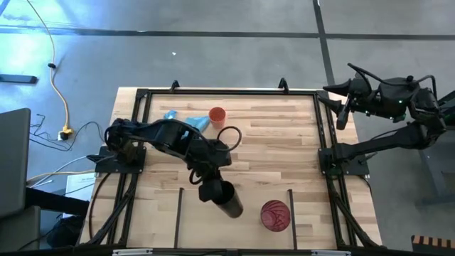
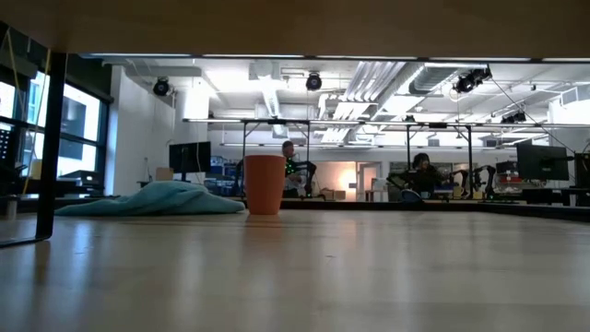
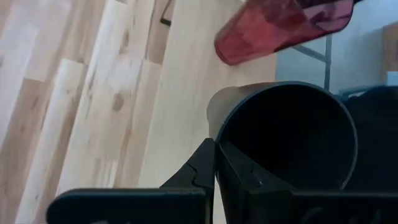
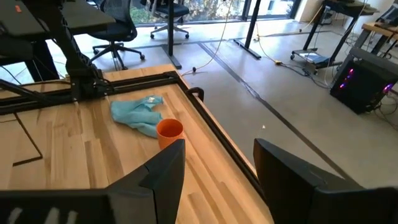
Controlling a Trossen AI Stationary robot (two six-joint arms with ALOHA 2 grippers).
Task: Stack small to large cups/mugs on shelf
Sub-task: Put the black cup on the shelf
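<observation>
While left pincer (image 1: 215, 190) grips smooth black cup (image 1: 229, 203)

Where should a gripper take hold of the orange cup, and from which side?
Judging by its pose, on the rim, from straight above. The orange cup stands upright, mouth up, and one finger can go inside the wall. The blue cloth lies close beside it, so a side approach seems less clean.
</observation>
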